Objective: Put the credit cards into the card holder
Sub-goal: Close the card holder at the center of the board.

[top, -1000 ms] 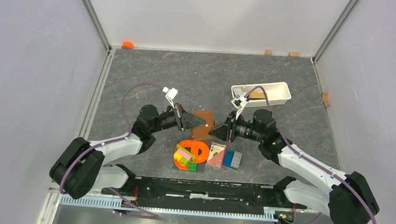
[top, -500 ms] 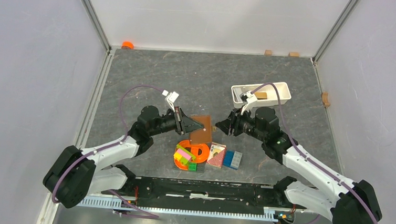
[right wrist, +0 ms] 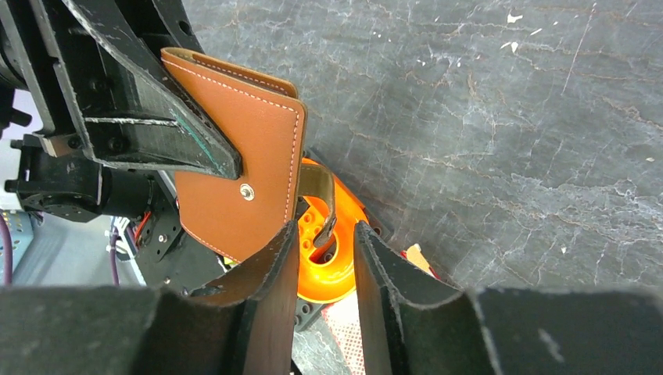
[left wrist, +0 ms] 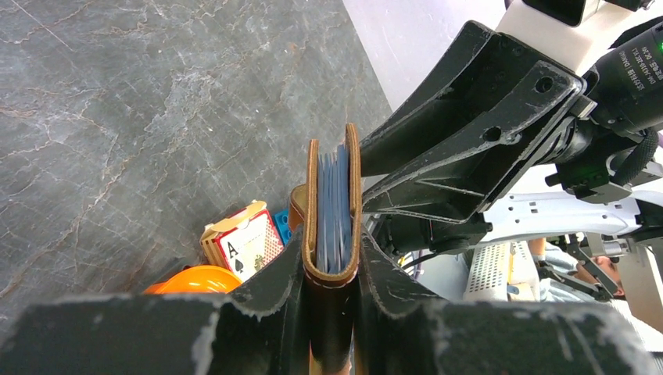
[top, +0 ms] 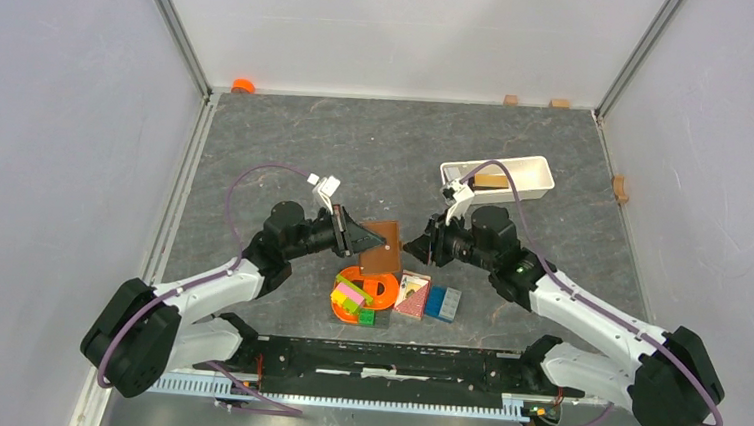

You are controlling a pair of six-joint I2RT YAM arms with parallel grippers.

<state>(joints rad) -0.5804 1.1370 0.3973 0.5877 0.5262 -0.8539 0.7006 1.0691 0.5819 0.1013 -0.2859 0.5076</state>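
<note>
the left gripper (left wrist: 332, 269) is clenching the small brown leather folding card holder (left wrist: 313, 195) by its folded spine, holding it on edge just above the orange plastic ring toy (right wrist: 332, 277) — the thin bluish credit cards (left wrist: 335, 207) are sitting between its leaves. the right gripper (right wrist: 324, 234) is standing released beside the ring, with the holder's loose closure strap (right wrist: 320, 183) hanging into its gap. the inserting looks done — the next move is likely calling for pinching that strap and pressing it onto the snap.
</note>
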